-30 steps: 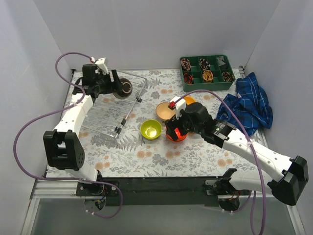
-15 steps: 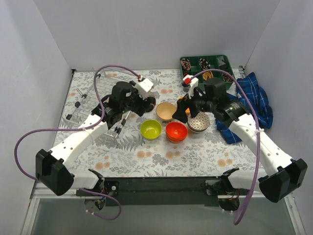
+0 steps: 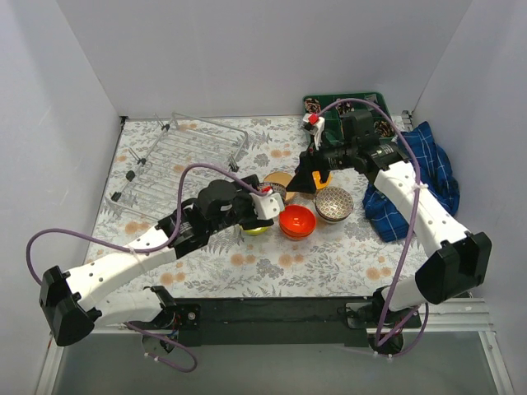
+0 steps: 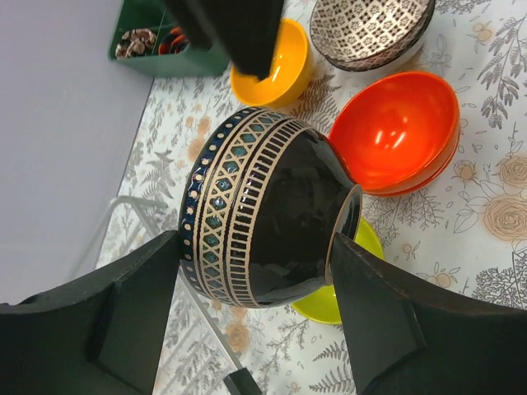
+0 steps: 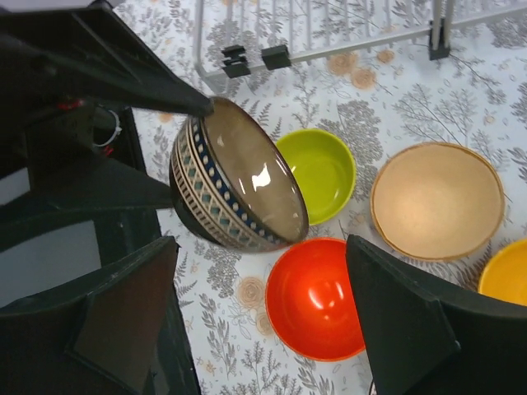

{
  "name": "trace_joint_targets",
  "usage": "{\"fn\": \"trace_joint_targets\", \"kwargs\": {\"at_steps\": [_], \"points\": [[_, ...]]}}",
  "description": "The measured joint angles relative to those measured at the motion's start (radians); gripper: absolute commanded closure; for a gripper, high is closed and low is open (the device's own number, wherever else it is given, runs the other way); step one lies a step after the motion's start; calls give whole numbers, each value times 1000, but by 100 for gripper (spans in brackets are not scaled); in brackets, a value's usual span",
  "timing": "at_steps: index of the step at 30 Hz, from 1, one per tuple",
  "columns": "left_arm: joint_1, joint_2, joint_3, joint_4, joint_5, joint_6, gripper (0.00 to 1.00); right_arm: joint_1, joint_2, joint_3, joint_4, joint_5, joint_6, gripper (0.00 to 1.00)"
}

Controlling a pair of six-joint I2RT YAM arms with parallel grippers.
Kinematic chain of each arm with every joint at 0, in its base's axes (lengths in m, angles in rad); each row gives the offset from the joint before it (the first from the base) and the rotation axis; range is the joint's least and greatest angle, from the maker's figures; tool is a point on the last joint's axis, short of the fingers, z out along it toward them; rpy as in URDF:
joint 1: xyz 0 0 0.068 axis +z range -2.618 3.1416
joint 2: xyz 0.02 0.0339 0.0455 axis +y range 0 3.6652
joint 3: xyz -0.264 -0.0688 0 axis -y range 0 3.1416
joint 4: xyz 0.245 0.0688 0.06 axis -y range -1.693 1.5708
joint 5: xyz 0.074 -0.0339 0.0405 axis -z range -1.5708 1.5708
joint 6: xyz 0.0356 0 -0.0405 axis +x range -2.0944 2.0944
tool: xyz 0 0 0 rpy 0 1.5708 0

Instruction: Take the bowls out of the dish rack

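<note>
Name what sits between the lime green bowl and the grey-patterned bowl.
The red-orange bowl sits between them, touching neither visibly; the top view shows it best.

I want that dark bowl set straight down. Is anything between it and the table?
Yes. The lime green bowl appears to sit right beneath the dark bowl that the left gripper holds.

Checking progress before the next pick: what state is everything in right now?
dark patterned bowl: off the table, tipped on its side.
left gripper: fingers shut on the dark patterned bowl.
right gripper: fingers open, empty.
dish rack: no bowls in it.
lime green bowl: upright on table, empty.
red-orange bowl: upright, empty.
beige bowl: upright, empty.
yellow-orange bowl: upright.
grey-patterned bowl: upright, empty.
</note>
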Motion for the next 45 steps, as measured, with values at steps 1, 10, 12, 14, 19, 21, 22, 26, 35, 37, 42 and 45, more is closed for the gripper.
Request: {"fn": "trace_joint_targets", "kwargs": {"at_steps": [1, 10, 12, 14, 19, 21, 22, 26, 35, 37, 42, 45], "points": [[-14, 0, -3, 6, -6, 13, 100, 0, 12, 11, -3, -19, -4, 9], [-120, 0, -29, 83, -61, 133, 100, 8, 111, 67, -47, -208, -56, 9], [-130, 1, -31, 97, -68, 153, 100, 16, 131, 68, -72, -233, -77, 13], [-135, 2, -32, 108, -73, 167, 100, 29, 150, 68, -99, -256, -100, 19], [-137, 4, -50, 143, -82, 197, 99, 57, 190, 75, -174, -311, -159, 56], [-139, 8, -64, 154, -84, 204, 96, 60, 200, 80, -198, -327, -181, 83], [-139, 12, -68, 155, -83, 211, 93, 63, 204, 80, -211, -353, -192, 90], [-141, 20, -94, 194, -104, 201, 73, 70, 212, 94, -252, -337, -210, 99], [-115, -8, -149, 270, -180, 25, 2, 64, 265, 173, -272, -153, -198, 99], [-80, -23, -149, 264, -187, -60, 2, 66, 278, 197, -252, -79, -181, 99], [83, -89, -147, 202, -163, -308, 2, 97, 298, 203, -160, 158, -134, 99], [186, -113, -136, 146, -154, -455, 2, 150, 333, 203, -95, 312, -111, 99]]}}
